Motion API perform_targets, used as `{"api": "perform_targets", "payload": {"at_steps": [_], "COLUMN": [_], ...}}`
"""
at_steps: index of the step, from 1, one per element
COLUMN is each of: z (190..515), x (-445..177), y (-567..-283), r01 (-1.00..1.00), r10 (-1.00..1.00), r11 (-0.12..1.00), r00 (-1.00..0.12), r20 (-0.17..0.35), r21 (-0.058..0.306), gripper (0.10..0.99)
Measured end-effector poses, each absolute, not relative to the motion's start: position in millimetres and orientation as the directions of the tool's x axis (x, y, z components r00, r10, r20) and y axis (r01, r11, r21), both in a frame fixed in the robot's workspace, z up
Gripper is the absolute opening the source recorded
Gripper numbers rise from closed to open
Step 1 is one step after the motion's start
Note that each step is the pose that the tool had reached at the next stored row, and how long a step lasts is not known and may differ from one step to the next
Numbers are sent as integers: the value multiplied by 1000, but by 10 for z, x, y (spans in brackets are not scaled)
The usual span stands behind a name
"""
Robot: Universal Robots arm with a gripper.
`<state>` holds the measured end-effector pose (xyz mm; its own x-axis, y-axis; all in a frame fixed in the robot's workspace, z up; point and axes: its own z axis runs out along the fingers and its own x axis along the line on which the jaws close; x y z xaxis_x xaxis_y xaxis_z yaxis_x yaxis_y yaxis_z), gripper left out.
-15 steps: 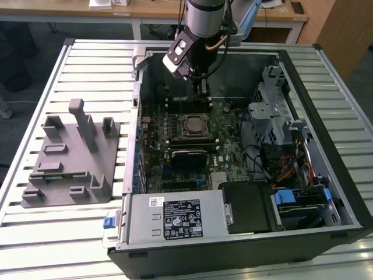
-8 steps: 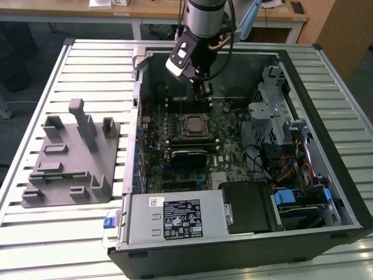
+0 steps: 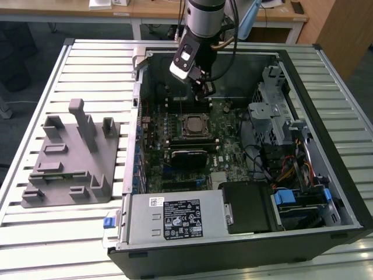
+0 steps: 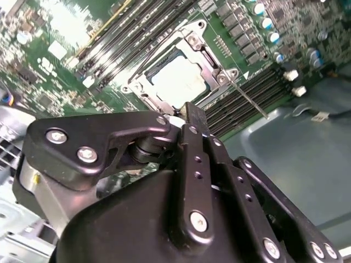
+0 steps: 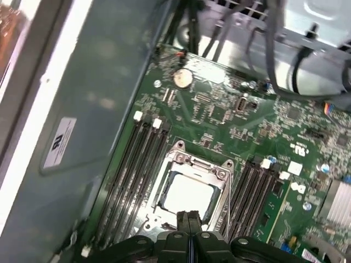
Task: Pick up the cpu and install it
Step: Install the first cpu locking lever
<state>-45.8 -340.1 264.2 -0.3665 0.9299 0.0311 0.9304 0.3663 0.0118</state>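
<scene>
Cpu (image 5: 186, 195) — pale silver square, lying flat in the black socket (image 5: 193, 164) near the middle of the green motherboard (image 3: 156, 169). The board sits inside the open computer case (image 3: 344, 192), which lies on its side on the slatted table (image 3: 93, 64). The chip's metal top plate faces up out of the case, toward the arm, and its contact side is down, as installing calls for. Being square, it has no long axis to speak of. Its 4 edges run parallel with the socket's metal frame and with the memory slots (image 5: 137, 175) on either side. Whether the frame is latched down over it cannot be told. Gripper (image 5: 190, 219) — hangs just above the socket's edge, its 2 fingers pressed together with nothing between them. In the first wrist view the tips overlap the chip's near rim, though contact cannot be judged. Judgement: pick-up and placing look done, since the chip sits in the socket and the pincer is empty. Grey tray (image 3: 70, 169) with upright pegs — on the table at the exterior view's left, beside the case and well apart from the gripper. That spot suits a holder from which parts are fetched.
</scene>
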Motion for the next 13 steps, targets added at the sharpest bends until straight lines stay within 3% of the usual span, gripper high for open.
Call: {"api": "perform_targets", "payload": {"at_steps": [13], "z": [2639], "x": [-458], "y": [-3401], "r01": [818], "r10": [818], "r11": [575], "r00": [-575], "r20": [31], "r21": [12], "gripper": [106]}}
